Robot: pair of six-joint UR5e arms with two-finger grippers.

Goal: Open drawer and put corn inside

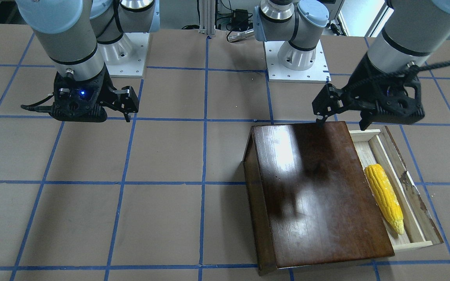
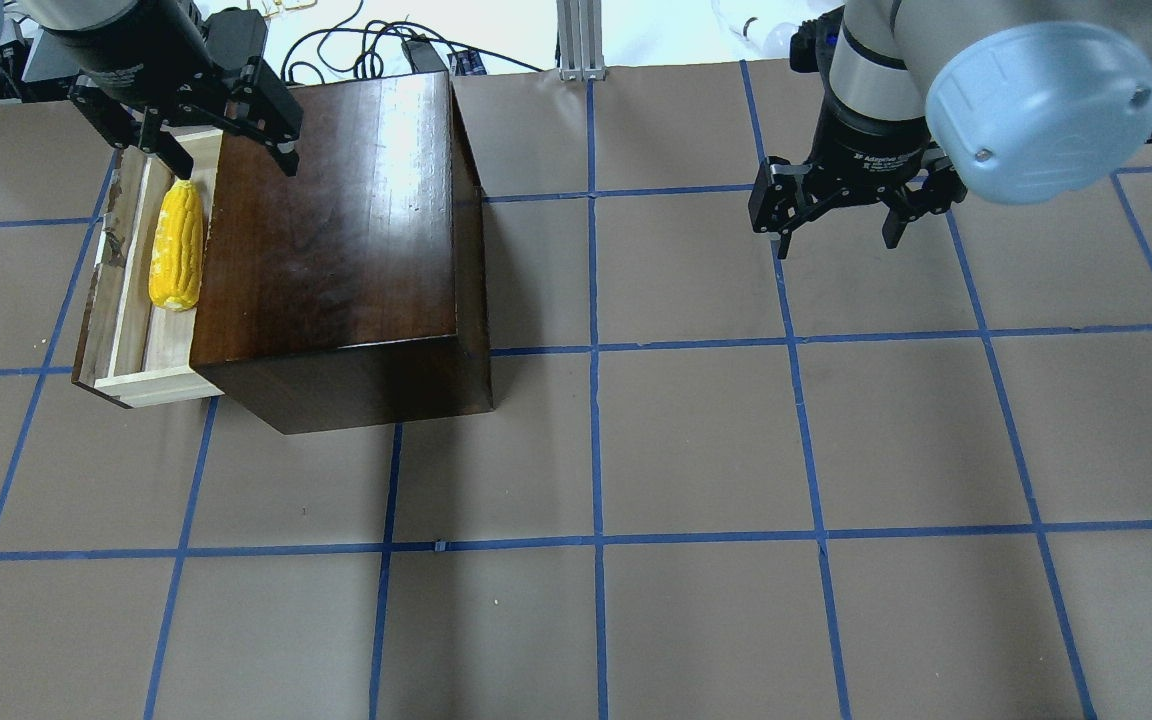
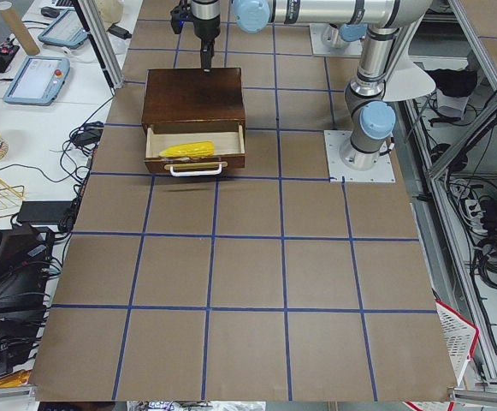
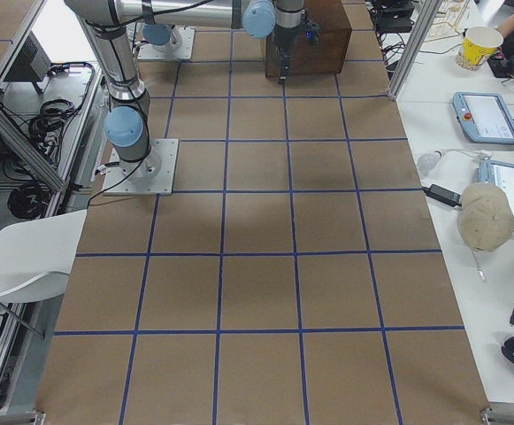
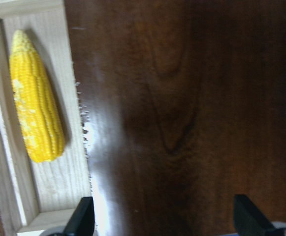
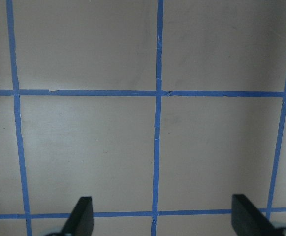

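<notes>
Plainly, the drawer [image 1: 410, 187] stands open, sticking out of the left side of the dark cabinet [image 2: 336, 220] as the overhead view has it. The corn [image 1: 384, 197] lies inside it, lengthwise on the pale wood floor, close beside the cabinet wall. Its tapered tip points toward the end where the left gripper [image 2: 233, 165] hangs. How far the drawer runs back under the cabinet is hidden by the glossy top.

The left gripper hovers above the cabinet's far edge with its 2 fingers spread wide and nothing between them. 1 finger is over the cabinet top, the other over the drawer's far end. In the overhead view that finger covers the drawer's far end and reaches the corn's tapered tip. In the left wrist view only the 2 fingertips show at the bottom edge, and the drawer's front panel is cut off at the left.

A white handle [image 3: 197, 169] on the front panel shows only in the left side view. In the right side view the drawer and corn are hidden behind the cabinet and the arm.

The right gripper [image 2: 836, 243] hangs well apart to the right over the table [image 2: 696, 440], fingers spread and empty. In the front view its fingers are partly hidden behind its own body.
</notes>
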